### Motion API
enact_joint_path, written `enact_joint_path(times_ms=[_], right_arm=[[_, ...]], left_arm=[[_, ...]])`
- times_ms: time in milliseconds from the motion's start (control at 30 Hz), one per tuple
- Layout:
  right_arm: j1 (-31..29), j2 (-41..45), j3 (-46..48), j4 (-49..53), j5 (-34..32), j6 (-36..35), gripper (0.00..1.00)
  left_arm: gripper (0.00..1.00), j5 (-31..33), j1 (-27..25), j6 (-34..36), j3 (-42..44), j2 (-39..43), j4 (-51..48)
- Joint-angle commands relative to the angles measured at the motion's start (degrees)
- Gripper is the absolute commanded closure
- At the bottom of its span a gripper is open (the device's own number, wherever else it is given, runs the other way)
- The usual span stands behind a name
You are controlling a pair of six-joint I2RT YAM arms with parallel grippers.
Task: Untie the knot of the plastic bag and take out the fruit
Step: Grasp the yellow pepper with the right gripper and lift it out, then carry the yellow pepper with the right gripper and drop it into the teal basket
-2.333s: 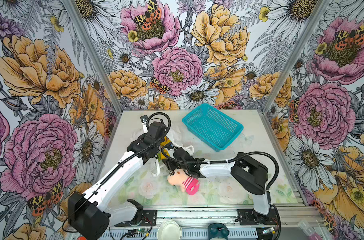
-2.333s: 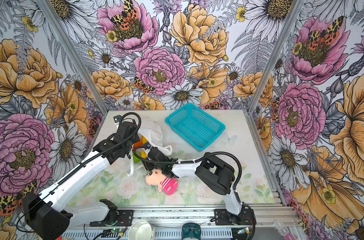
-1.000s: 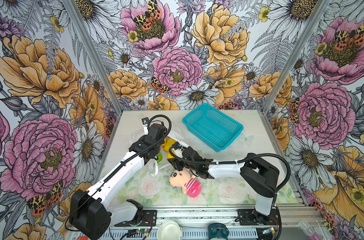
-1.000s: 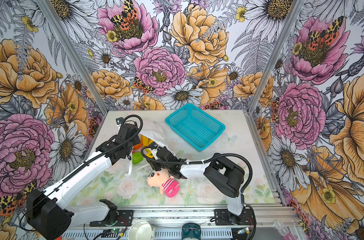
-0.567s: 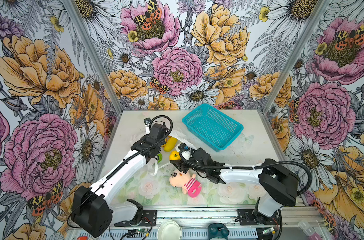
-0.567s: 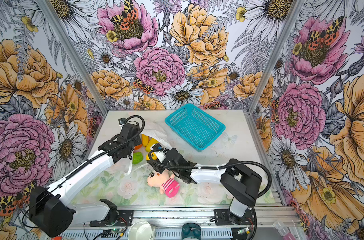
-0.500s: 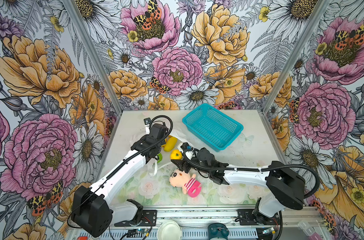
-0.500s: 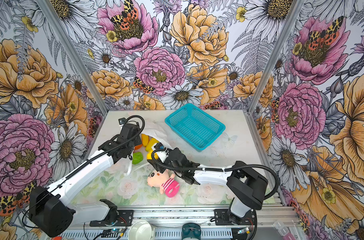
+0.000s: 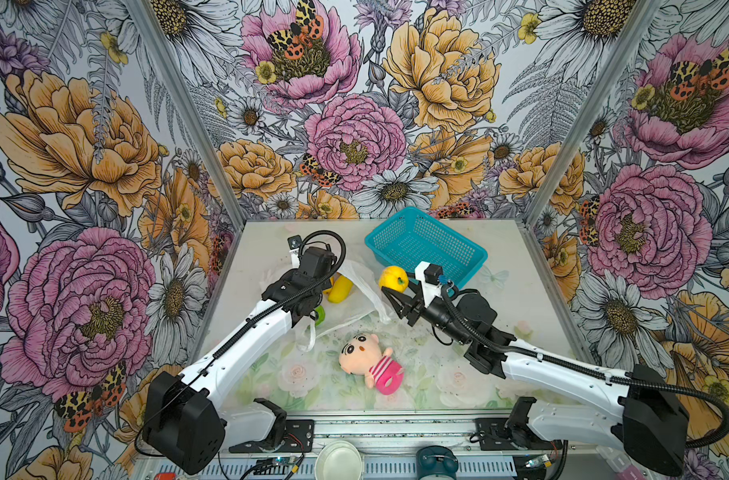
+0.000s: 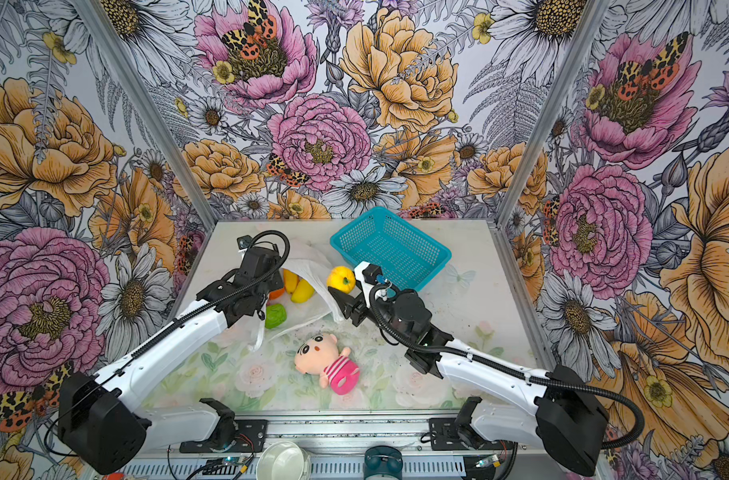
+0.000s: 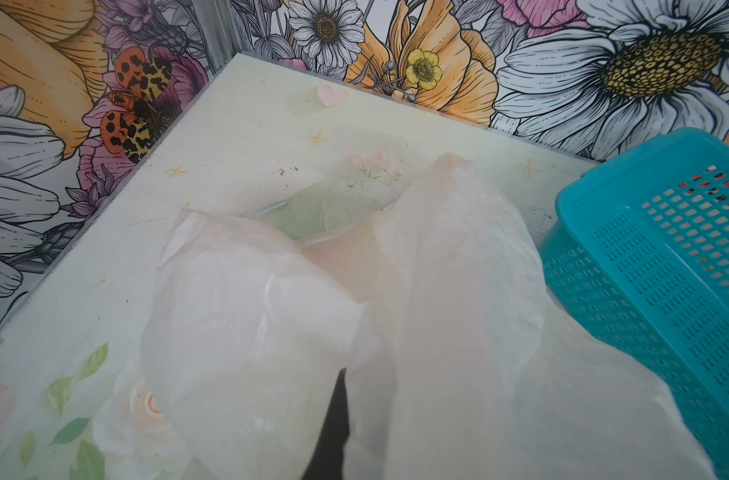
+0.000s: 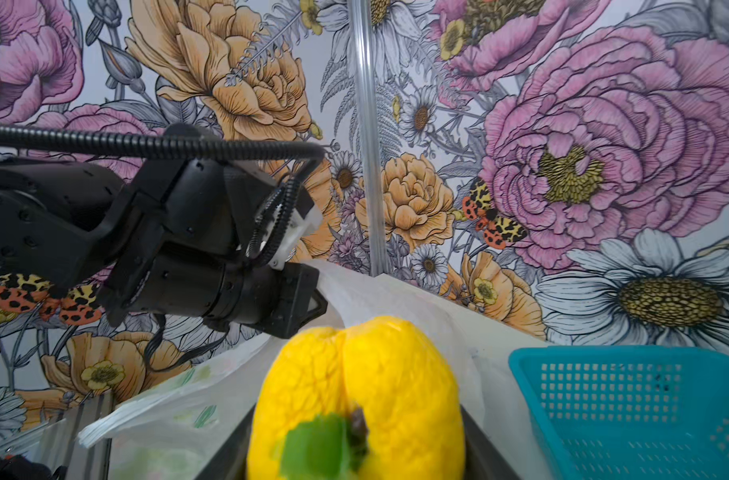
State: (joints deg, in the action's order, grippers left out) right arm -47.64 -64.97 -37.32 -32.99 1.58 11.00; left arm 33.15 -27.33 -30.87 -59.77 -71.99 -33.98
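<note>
While your left fingers [image 11: 336,428] pinch the thin translucent white plastic bag [image 9: 358,291] | your right fingers [image 12: 477,444] clamp a round yellow toy fruit [image 12: 354,374] | fruit just beside the teal mesh basket [image 9: 427,245].

The pale floral-printed table [image 9: 521,266] carried a white plastic bag [image 9: 354,307] at far left and a teal basket [image 9: 425,245] at far centre. A plush doll [image 9: 367,359] lay nearer, at centre.

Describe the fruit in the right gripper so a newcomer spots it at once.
Find the teal basket at the back of the table. Just off its near-left side, the right gripper holds a round yellow fruit beside the plastic bag. It is the only fruit held; the long yellow fruit and green fruit lie at the bag.
</note>
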Motion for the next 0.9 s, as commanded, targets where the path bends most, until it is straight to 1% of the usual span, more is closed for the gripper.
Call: enact_joint_path(times_ms=[0,100,233,267,333,400,467,533,700,767,867], right_arm=[[3.14,3.02,0.60,6.00,-6.04,2.51,0.87],[7.27,3.11,-0.63,10.16,-9.58,4.97,0.88],[13.69,-2.81,-5.52,19.92,-13.20,9.44,0.90],[15.35,-4.86,-7.11,22.44,-13.23,10.33,0.90],[19.40,-10.59,-12.02,29.42,-13.02,12.04,0.94],[22.92,-16.63,-16.84,34.98,-10.92,13.01,0.99],[25.85,-22.91,-21.41,39.94,-8.58,13.76,1.00],[27.40,-28.39,-24.45,42.85,-7.38,14.85,1.00],[28.06,-35.95,-25.12,44.62,-5.26,16.28,1.00],[28.08,-37.39,-24.25,45.54,-4.75,16.72,0.99],[27.92,-36.20,-20.95,45.47,-5.14,18.44,0.96]], left_arm=[[1.00,0.01,0.27,1.17,0.29,1.57,1.49],[1.00,0.65,0.40,1.19,0.32,1.27,1.46],[1.00,-1.13,0.27,1.15,-0.17,0.12,1.46],[1.00,-1.24,0.22,1.28,-0.30,-0.09,1.46],[1.00,-0.99,0.18,1.26,-0.31,-0.17,1.44],[1.00,-0.72,0.26,1.17,-0.26,-0.17,1.44],[1.00,-1.10,0.37,1.08,-0.35,-0.26,1.46],[1.00,-1.97,0.22,0.90,-0.35,-0.18,1.54],[1.00,-3.55,0.04,1.09,-0.96,-0.91,1.54],[1.00,-3.54,0.16,1.08,-0.87,-1.14,1.48],[1.00,-3.45,0.25,1.16,-0.96,-1.31,1.48]])
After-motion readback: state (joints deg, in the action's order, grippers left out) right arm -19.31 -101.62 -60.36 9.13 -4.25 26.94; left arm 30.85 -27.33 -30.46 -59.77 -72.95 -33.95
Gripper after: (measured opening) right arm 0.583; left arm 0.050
